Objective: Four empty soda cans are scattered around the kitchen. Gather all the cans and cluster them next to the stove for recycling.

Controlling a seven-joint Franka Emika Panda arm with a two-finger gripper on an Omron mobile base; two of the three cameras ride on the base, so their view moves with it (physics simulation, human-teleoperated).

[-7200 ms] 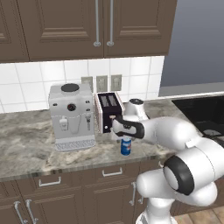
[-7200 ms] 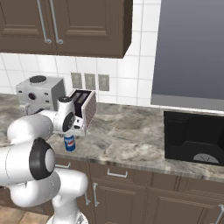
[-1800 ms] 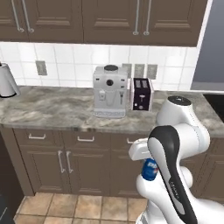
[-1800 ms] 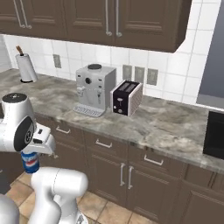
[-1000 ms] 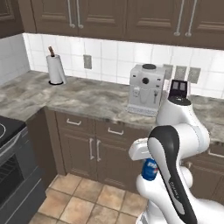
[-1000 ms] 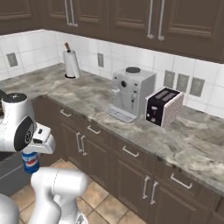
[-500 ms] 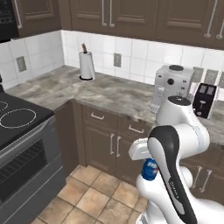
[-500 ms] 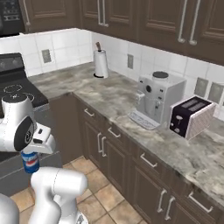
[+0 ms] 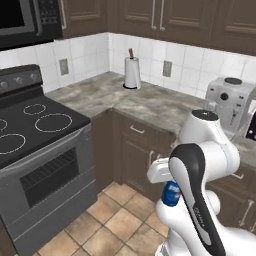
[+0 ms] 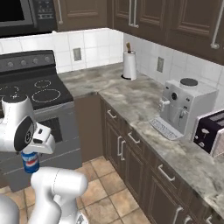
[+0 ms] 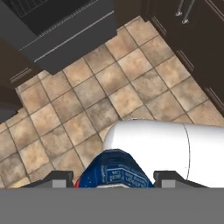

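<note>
I've got the blue can clamped in the gripper, jaws pressed on either side of it, arm tucked in close to the body and can hanging upright over the tile floor, well short of any counter. The can also shows in the left base view, just below the hand. The stove is ahead on my left with four ring burners, knob panel at the back and oven door below; I see no cans on the marble counter next to it, so by my read nothing is clustered there yet. So this looks like one can in transit and the drop beside the stove not yet done; the other cans I can't place. Next I'd need to close in on that counter and lift the can up to it. Room: L-shaped marble counter, dark wood cabinets, white tile backsplash, microwave above the stove, paper-towel roll in the corner, white coffee machine and toaster further along.
</note>
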